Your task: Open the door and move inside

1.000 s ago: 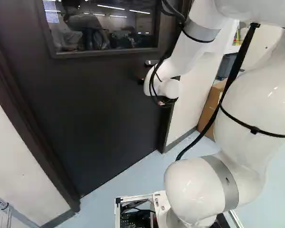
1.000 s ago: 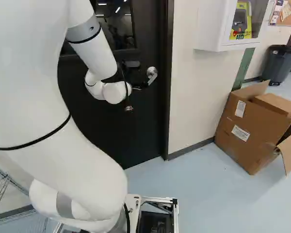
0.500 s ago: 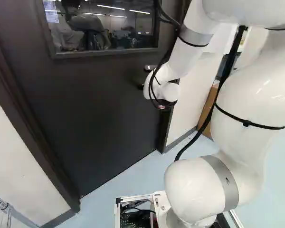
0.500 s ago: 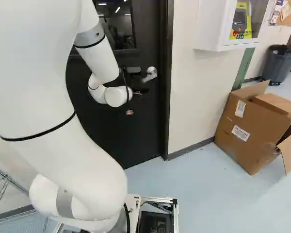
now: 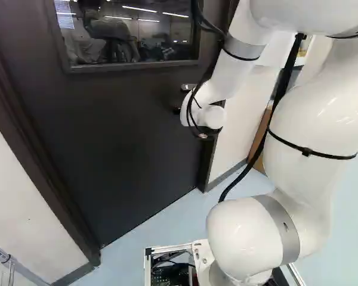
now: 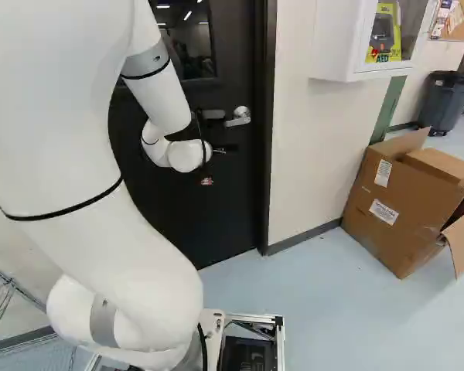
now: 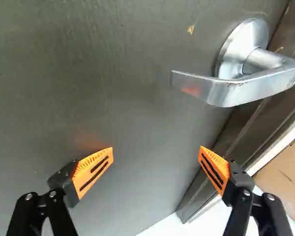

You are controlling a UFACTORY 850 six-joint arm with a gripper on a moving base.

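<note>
At the near left stands a wire rack (image 5: 1,271), apparently far enough aside to leave the approach free. Right of it, the dark door (image 5: 113,149) sits shut in its frame, its window (image 5: 128,33) high up. The white arm (image 6: 158,93) reaches forward to the door's right half, probably because the latch side is where it must work. At its end the gripper (image 7: 156,151) is spread wide, nothing between its orange pads, a gap that looks meant to admit the lever. The metal lever handle (image 7: 231,91) is mounted near the door's right edge, its free end pointing left; it lies ahead of and above the gripper, towards the right finger, and the pads are apart from it. The gripper likely needs to rise and shift right, then press or grasp the lever; coming in too low could make it miss. Right of the door frame (image 6: 267,154), a cardboard box (image 6: 390,216) rests on the floor, with a grey bin (image 6: 447,102) farther off, both seemingly clear of the doorway.
</note>
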